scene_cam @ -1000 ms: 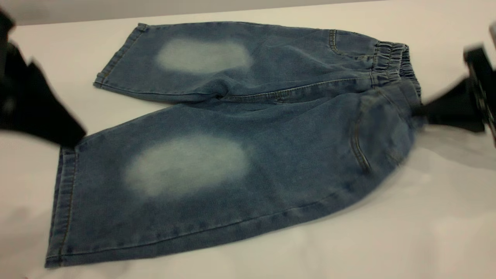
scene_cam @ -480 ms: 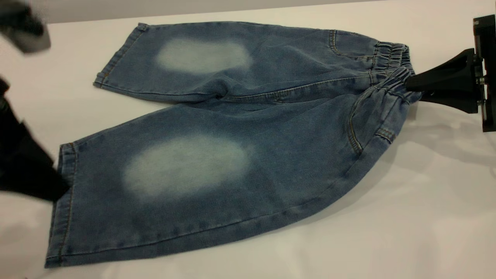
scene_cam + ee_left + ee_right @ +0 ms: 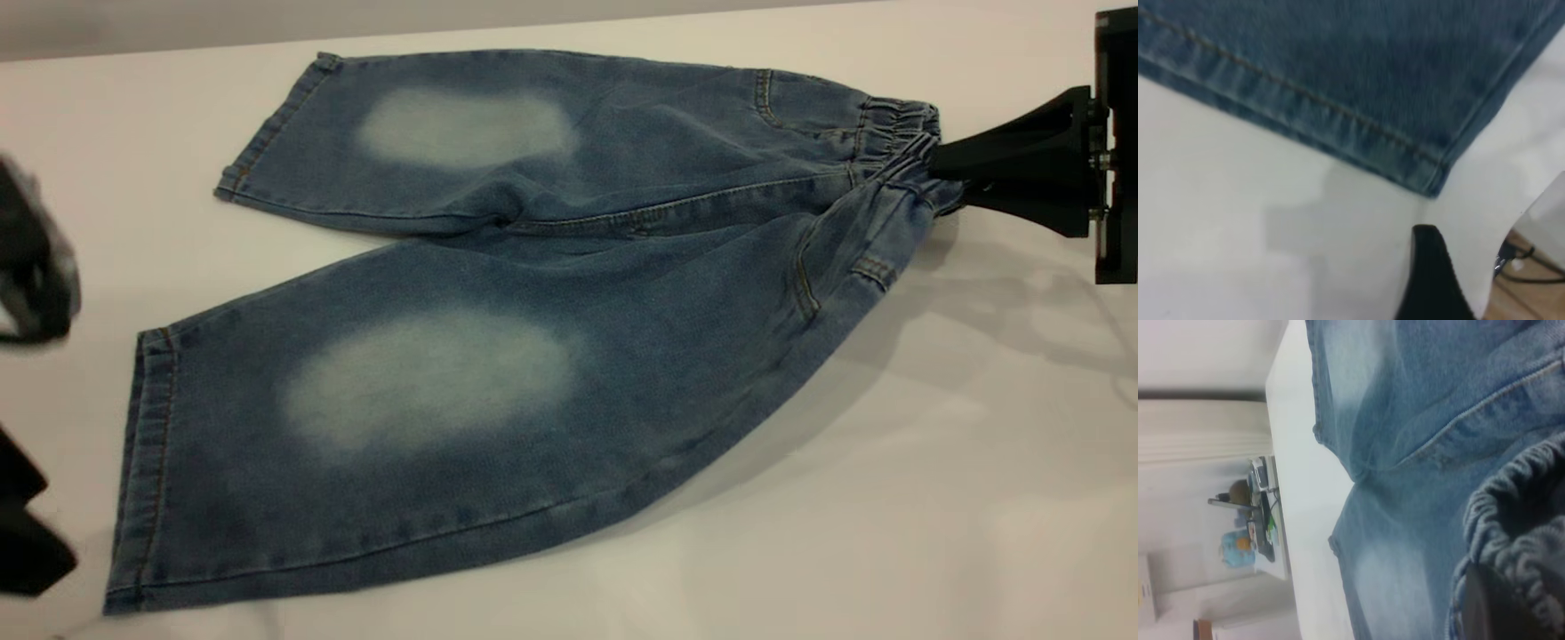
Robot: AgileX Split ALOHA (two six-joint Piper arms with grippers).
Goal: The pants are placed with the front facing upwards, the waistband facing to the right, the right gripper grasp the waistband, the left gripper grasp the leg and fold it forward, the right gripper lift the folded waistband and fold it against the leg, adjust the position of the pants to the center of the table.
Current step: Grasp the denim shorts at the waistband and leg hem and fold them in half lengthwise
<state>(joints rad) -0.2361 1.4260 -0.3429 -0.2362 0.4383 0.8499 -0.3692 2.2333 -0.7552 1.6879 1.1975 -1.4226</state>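
Bright even light, soft shadows, blurred left edge

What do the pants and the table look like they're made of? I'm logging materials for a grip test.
The pants: apparently blue denim, matte woven texture, with pale faded ovals, tan stitching and a gathered elastic waistband held by the right gripper. The table: smooth white matte surface, possibly laminate; the exact material is unclear.

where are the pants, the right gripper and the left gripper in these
pants (image 3: 427, 373): exterior view, pale oval on the near leg.
right gripper (image 3: 938, 164): exterior view, fingertips at the waistband.
left gripper (image 3: 1431, 267): left wrist view, one black finger, off the hem corner.
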